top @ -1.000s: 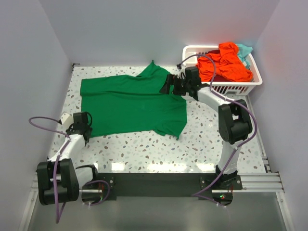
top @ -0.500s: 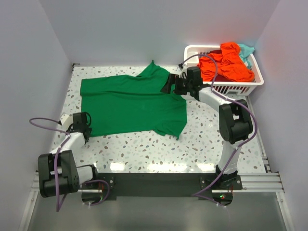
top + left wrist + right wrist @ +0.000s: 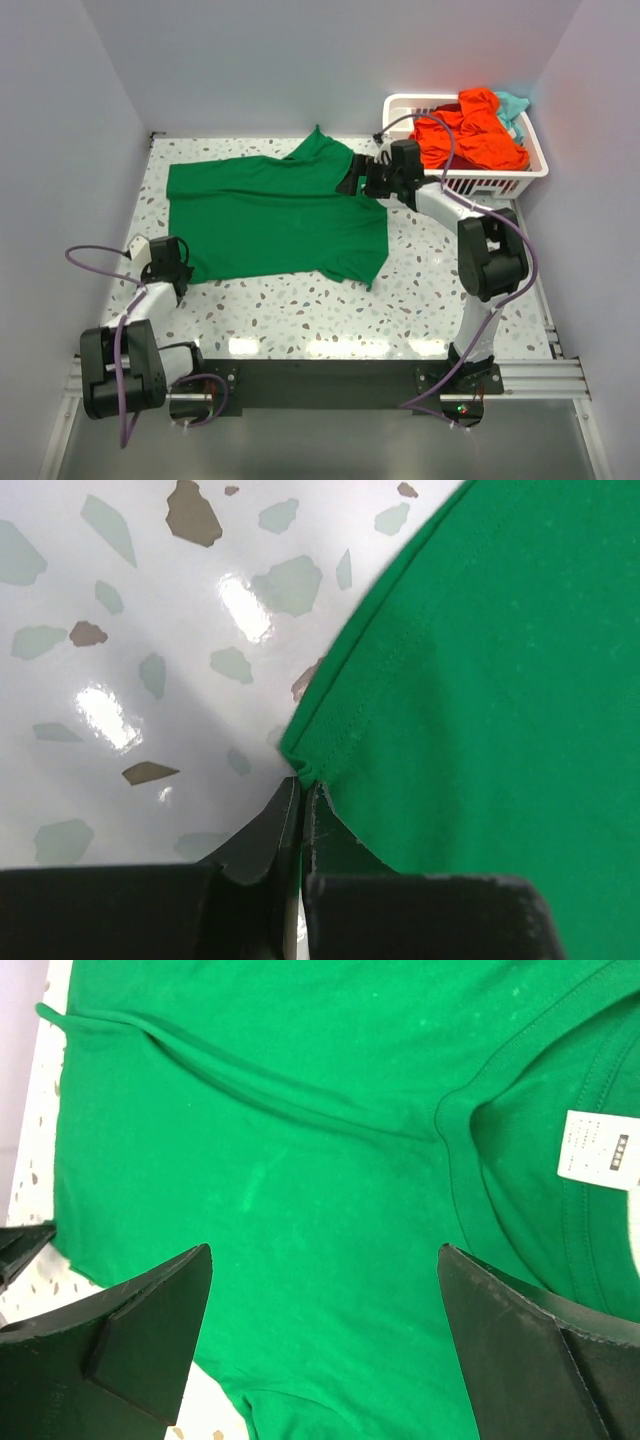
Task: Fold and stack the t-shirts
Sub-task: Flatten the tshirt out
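The green t-shirt (image 3: 270,215) awaits its first fold. The left pincer (image 3: 302,790) is clenched, hem corner at its tips; the right pincer (image 3: 322,1252), released above the collar, should descend and pinch.

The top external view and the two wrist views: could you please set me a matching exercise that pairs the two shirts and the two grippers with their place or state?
Things:
1. green t-shirt
2. orange-red t-shirt
3. left gripper
4. right gripper

Place or state:
A. open, over green cloth near the neck
B. heaped in the white basket
C. spread flat on the table
D. shut on a corner of green cloth

Pairs: 1-C, 2-B, 3-D, 4-A.
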`<state>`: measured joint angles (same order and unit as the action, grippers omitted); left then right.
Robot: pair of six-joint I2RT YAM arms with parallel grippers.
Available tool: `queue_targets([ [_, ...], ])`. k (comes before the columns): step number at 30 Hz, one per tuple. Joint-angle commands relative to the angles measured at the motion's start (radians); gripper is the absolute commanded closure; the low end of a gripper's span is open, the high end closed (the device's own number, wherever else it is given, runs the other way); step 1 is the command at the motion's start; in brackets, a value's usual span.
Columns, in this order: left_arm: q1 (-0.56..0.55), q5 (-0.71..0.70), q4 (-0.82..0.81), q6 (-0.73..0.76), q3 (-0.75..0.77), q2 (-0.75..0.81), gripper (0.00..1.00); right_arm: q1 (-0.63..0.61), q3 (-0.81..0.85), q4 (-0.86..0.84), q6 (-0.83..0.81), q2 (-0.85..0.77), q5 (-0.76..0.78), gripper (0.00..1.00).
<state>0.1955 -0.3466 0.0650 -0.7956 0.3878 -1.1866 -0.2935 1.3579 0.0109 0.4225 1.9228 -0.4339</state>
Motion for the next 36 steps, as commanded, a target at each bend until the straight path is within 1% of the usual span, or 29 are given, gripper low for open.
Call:
queue_targets([
  [1,0.002,0.043,-0.040,0.059,-0.043,0.082,1.00,0.001,-0.014,0.052,-0.016,-0.057,0.081,0.02],
  [6,0.004,0.038,-0.050,0.088,-0.072,0.215,1.00,-0.078,-0.063,0.083,-0.037,-0.117,0.177,0.02],
  [7,0.002,0.038,-0.089,0.090,-0.076,0.234,1.00,-0.091,-0.074,0.090,-0.036,-0.143,0.199,0.02],
  [12,0.004,0.026,-0.142,0.084,-0.116,0.314,1.00,-0.222,-0.175,0.113,-0.024,-0.229,0.345,0.02],
  [13,0.004,0.024,-0.169,0.081,-0.124,0.318,1.00,-0.242,-0.193,0.116,-0.018,-0.248,0.403,0.02],
  [16,0.004,0.037,-0.217,0.072,-0.147,0.332,1.00,-0.314,-0.270,0.165,0.028,-0.320,0.497,0.02],
  [17,0.002,0.040,-0.226,0.065,-0.155,0.337,1.00,-0.353,-0.292,0.179,0.039,-0.364,0.568,0.03],
  [18,0.004,0.046,-0.234,0.065,-0.173,0.341,1.00,-0.372,-0.334,0.196,0.051,-0.386,0.601,0.03],
  [21,-0.002,0.066,-0.266,0.062,-0.213,0.360,1.00,-0.459,-0.396,0.290,0.102,-0.485,0.746,0.04],
  [22,-0.042,0.039,-0.260,0.061,-0.207,0.354,1.00,-0.482,-0.411,0.335,0.131,-0.513,0.776,0.04],
  [23,-0.063,0.026,-0.266,0.065,-0.199,0.343,1.00,-0.522,-0.427,0.356,0.143,-0.539,0.799,0.04],
  [24,-0.079,0.018,-0.272,0.067,-0.190,0.326,1.00,-0.536,-0.460,0.375,0.157,-0.591,0.838,0.04],
  [26,-0.088,0.014,-0.284,0.068,-0.188,0.320,1.00,-0.561,-0.489,0.432,0.203,-0.636,0.866,0.04],
  [27,-0.090,0.012,-0.286,0.065,-0.193,0.320,1.00,-0.565,-0.518,0.445,0.212,-0.681,0.888,0.04],
  [30,-0.088,0.020,-0.292,0.065,-0.204,0.337,1.00,-0.569,-0.566,0.483,0.225,-0.728,0.912,0.05],
  [33,-0.090,0.032,-0.283,0.073,-0.207,0.372,1.00,-0.567,-0.597,0.532,0.242,-0.720,0.932,0.05],
  [35,-0.091,0.035,-0.277,0.075,-0.214,0.395,1.00,-0.567,-0.614,0.514,0.251,-0.694,0.913,0.06],
  [36,-0.090,0.037,-0.278,0.075,-0.222,0.400,1.00,-0.569,-0.632,0.500,0.255,-0.683,0.903,0.08],
])
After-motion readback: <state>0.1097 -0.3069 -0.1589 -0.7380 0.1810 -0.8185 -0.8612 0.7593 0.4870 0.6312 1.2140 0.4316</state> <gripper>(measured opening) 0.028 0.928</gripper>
